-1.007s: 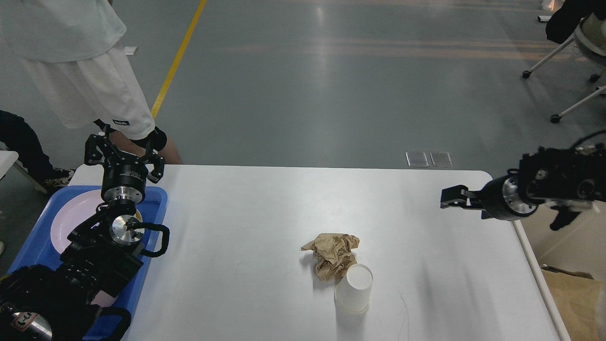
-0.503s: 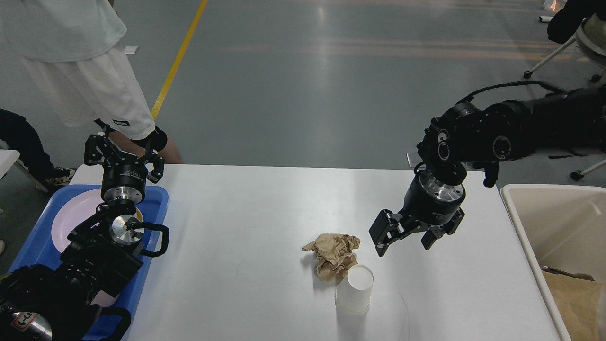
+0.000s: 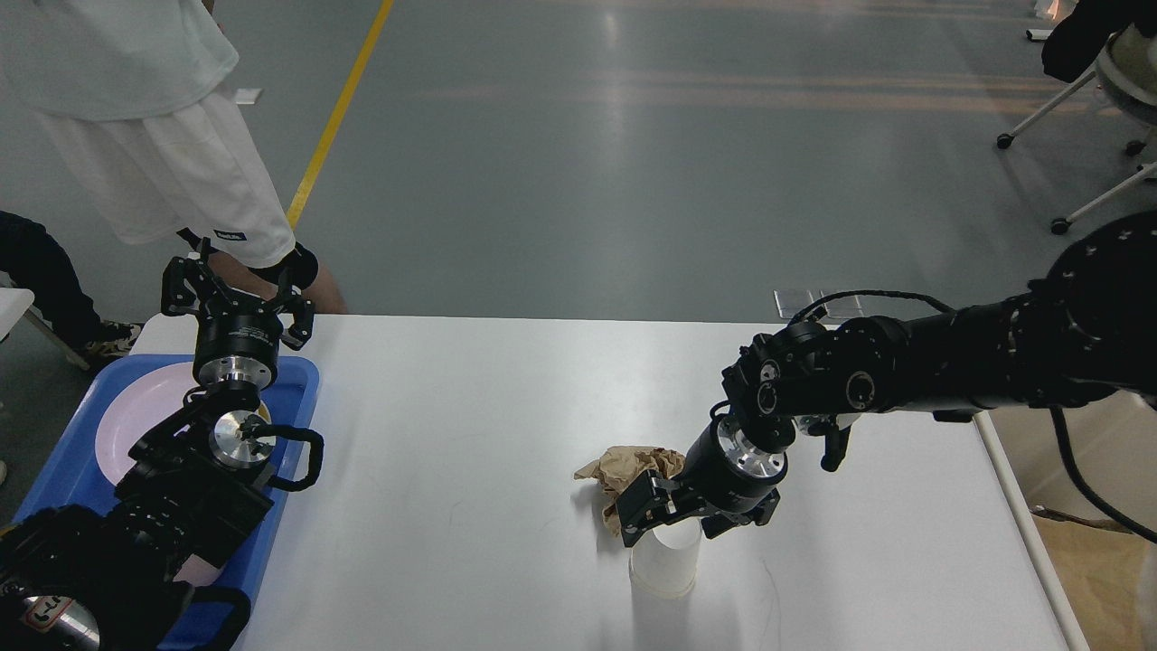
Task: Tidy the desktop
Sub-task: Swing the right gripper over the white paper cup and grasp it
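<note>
Desktop [image 3: 452, 434]: under both our grippers. Right gripper [image 3: 691, 524]: fingers spread around the rim of an upturned white cup [image 3: 664, 565]; crumpled brown paper [image 3: 624, 470] just left. Left gripper [image 3: 237, 285]: fingers apart, above blue tray [image 3: 298, 384] holding pink plate [image 3: 136, 416].

Setting: robot test lab or open workshop hall. Evidence: wide grey sealed concrete floor [image 3: 633, 163] with a yellow marking line [image 3: 339, 113]; a lone white desktop [image 3: 470, 425] standing in open space; wheeled chairs [image 3: 1098, 108] at the far right; a bystander [image 3: 145, 117] in shorts standing beside the desktop.
</note>
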You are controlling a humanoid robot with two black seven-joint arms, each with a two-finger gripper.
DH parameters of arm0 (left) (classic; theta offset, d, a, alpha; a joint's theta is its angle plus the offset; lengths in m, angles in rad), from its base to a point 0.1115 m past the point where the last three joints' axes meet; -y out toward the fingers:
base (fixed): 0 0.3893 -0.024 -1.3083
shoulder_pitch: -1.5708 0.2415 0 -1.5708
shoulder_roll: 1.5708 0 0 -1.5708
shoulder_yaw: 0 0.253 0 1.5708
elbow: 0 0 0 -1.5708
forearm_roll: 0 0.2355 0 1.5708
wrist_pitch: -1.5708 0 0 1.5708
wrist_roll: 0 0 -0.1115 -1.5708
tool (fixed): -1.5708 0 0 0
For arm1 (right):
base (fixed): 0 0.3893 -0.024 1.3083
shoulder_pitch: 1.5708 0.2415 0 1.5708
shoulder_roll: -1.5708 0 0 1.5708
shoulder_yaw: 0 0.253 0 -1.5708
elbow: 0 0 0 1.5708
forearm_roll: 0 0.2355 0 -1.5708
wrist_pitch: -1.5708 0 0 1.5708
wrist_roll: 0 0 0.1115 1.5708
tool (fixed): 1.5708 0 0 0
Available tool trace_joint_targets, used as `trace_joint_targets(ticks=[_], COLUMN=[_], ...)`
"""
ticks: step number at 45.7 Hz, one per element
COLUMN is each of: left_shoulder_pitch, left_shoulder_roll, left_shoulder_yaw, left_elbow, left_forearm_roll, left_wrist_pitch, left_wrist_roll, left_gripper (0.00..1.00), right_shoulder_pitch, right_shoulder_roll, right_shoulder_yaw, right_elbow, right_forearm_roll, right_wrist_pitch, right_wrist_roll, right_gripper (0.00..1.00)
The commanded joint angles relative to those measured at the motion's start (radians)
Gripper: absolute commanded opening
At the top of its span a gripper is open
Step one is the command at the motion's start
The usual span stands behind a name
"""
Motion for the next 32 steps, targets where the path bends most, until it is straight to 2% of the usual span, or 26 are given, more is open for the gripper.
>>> trace_joint_targets(ticks=[1,5,18,22,27,30,32], left_shoulder_pitch=[0.001,0.001,0.0,0.001,0.001,-0.001,-0.001], left_shoulder_roll=[0.0,0.0,0.0,0.0,0.0,0.0,0.0], left_shoulder_yaw=[-0.001,-0.001,-0.001,-0.001,-0.001,-0.001,-0.001], left_elbow=[0.0,0.0,0.0,0.0,0.0,0.0,0.0], left_forearm_roll=[0.0,0.0,0.0,0.0,0.0,0.0,0.0], left_wrist_pitch=[0.0,0.0,0.0,0.0,0.0,0.0,0.0], left_wrist_roll=[0.0,0.0,0.0,0.0,0.0,0.0,0.0], left_gripper=[0.96,0.96,0.96,0.96,0.96,0.96,0.96], right_shoulder_pitch=[-0.034,-0.04,-0.05,-0.056,-0.057,-0.057,-0.056], right_shoulder_roll=[0.011,0.013,0.011,0.013,0.01,0.005,0.001], right_shoulder_yaw=[-0.009,-0.007,-0.007,-0.004,-0.006,-0.006,-0.006], right_elbow=[-0.025,-0.034,-0.051,-0.05,-0.042,-0.039,-0.03], right_forearm_roll=[-0.003,-0.002,-0.002,0.003,0.004,0.007,0.009], right_wrist_pitch=[-0.029,-0.03,-0.038,-0.066,-0.075,-0.07,-0.067], right_wrist_roll=[-0.043,-0.07,-0.074,-0.074,-0.075,-0.075,-0.075], right_gripper=[1.0,1.0,0.98,0.88,0.85,0.73,0.59])
